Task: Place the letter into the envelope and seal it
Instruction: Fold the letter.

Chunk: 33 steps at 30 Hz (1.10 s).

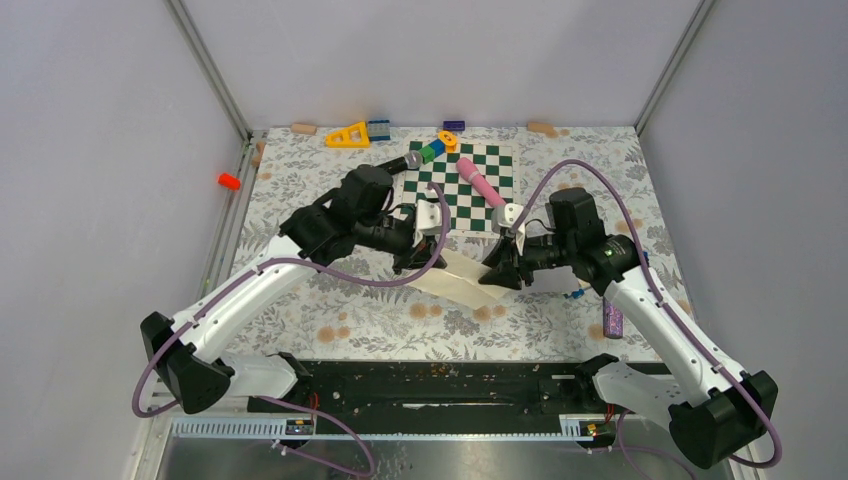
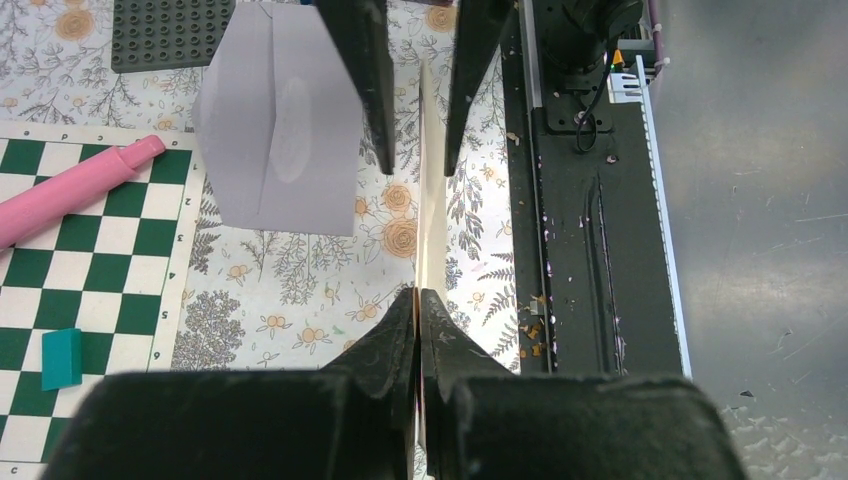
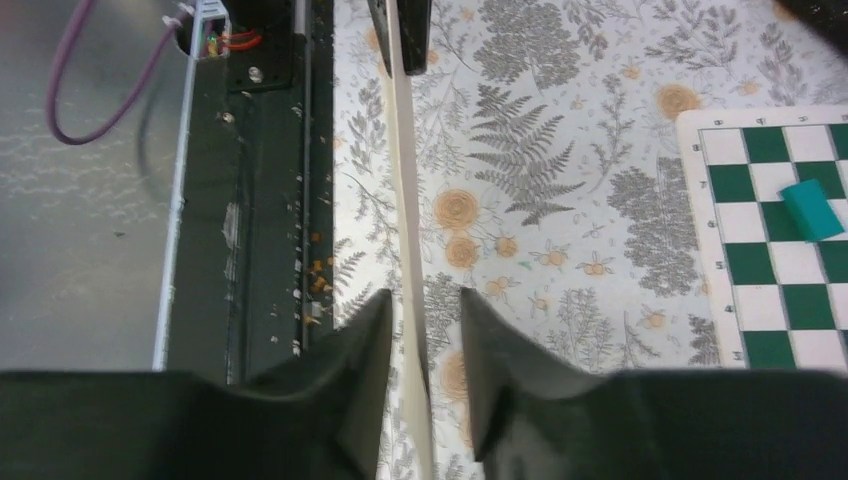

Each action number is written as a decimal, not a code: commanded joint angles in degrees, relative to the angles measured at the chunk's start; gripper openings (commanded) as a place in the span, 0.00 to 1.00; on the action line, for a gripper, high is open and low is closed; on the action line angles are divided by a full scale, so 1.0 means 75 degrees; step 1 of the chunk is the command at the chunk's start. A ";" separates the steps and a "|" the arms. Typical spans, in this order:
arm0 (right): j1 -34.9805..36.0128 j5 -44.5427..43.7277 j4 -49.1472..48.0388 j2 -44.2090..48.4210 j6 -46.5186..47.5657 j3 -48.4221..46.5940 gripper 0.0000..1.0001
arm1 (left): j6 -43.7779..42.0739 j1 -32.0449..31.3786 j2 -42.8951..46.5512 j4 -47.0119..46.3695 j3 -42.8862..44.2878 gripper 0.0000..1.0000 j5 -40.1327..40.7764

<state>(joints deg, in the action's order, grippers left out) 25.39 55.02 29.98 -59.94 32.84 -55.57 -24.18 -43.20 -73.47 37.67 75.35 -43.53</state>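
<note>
1. Here, letter (image 2: 430,200) was held edge-on at table centre, clamped by L gripper (image 2: 418,300).
2. R gripper (image 3: 425,310) jaws were seen parted, letter between.
3. The envelope (image 2: 280,130) was laid flat far of letter, beside chessboard (image 2: 90,250).

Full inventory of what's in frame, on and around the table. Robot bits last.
letter: 1, cream, held edge-on between the grippers
envelope: 1, light grey, flat on the cloth beside the chessboard mat
studded plate: 1, dark grey, beyond the envelope
chessboard mat: 1, green and white, far centre
cylinder: 1, pink, lying on the mat
teal block: 1, on the mat
small blocks: a few, green, blue, yellow, at the mat's far edge
triangle: 1, yellow, far edge
tan blocks: 2, far edge
purple object: 1, beside the right arm
orange object: 1, off the table's left side
left gripper: shut on the letter
right gripper: open, fingers either side of the letter
</note>
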 commanded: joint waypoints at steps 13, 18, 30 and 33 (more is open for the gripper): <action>-0.0145 -0.1059 0.1990 -0.0227 0.1886 -0.0732 0.14 | -0.0209 -0.0015 0.0421 -0.0019 0.0078 0.00 0.0097; -0.0151 -0.1249 0.2674 -0.0249 0.2333 -0.1063 0.73 | -0.0231 -0.0014 0.0450 0.0005 0.0071 0.00 0.0108; -0.0209 -0.1630 0.3130 -0.0306 0.2848 -0.1098 0.72 | -0.0256 -0.0016 0.0465 0.0073 0.0160 0.00 0.0073; -0.0203 -0.1695 0.3116 -0.0235 0.2901 -0.1067 0.88 | -0.0250 -0.0013 0.0480 0.0087 0.0152 0.00 0.0085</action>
<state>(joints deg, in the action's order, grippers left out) 24.21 43.27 51.92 -62.08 53.08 -61.78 -25.26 -43.33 -71.57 39.38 75.35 -42.98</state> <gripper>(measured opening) 0.804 0.006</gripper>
